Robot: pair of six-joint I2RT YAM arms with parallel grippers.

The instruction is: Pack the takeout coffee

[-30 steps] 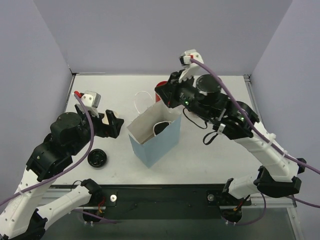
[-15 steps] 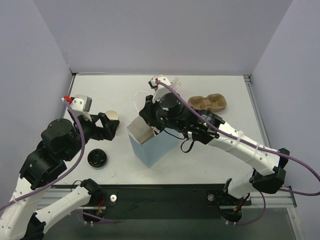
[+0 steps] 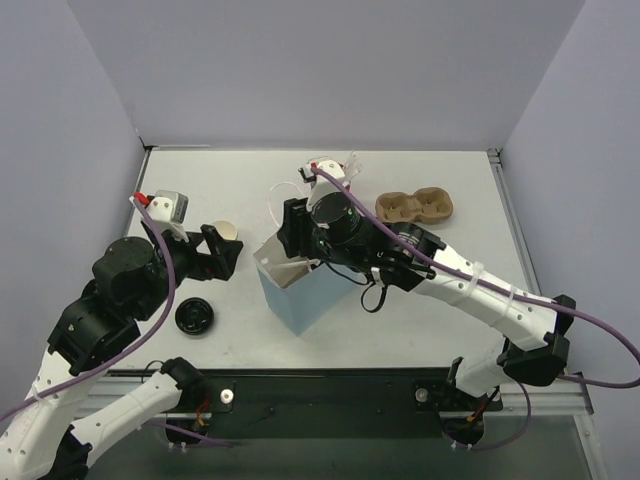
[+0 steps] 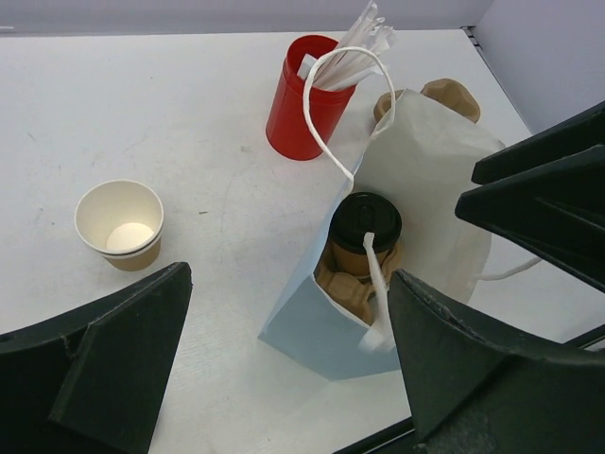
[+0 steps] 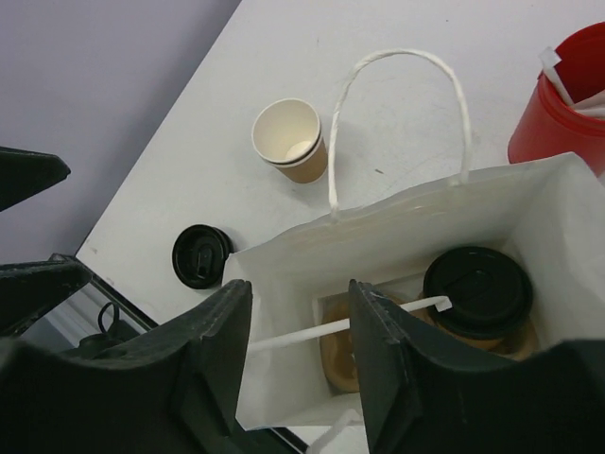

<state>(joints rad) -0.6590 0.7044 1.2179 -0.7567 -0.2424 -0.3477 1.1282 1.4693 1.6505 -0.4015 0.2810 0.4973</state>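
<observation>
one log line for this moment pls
coffee: upright in carrier inside bag | right pincer: open, empty, above bag mouth | left pincer: open, empty

Black joint housings (image 3: pixel 128 268), white link shells (image 3: pixel 480 295), purple cables (image 3: pixel 600 325), white wrist cameras (image 3: pixel 168 207).

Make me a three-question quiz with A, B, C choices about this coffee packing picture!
1. Where is the coffee cup with the black lid? A. on the bare table B. inside the blue bag C. on a shelf
2. What colour is the tall cup holding stirrers? A. red B. green C. yellow
3. How is the left claw? A. shut on a lid B. shut on a handle C. open, holding nothing
Answers: 1 B, it stands down inside the bag; 2 A, plainly red; 3 C, its fingers stand wide apart, nothing between.
</observation>
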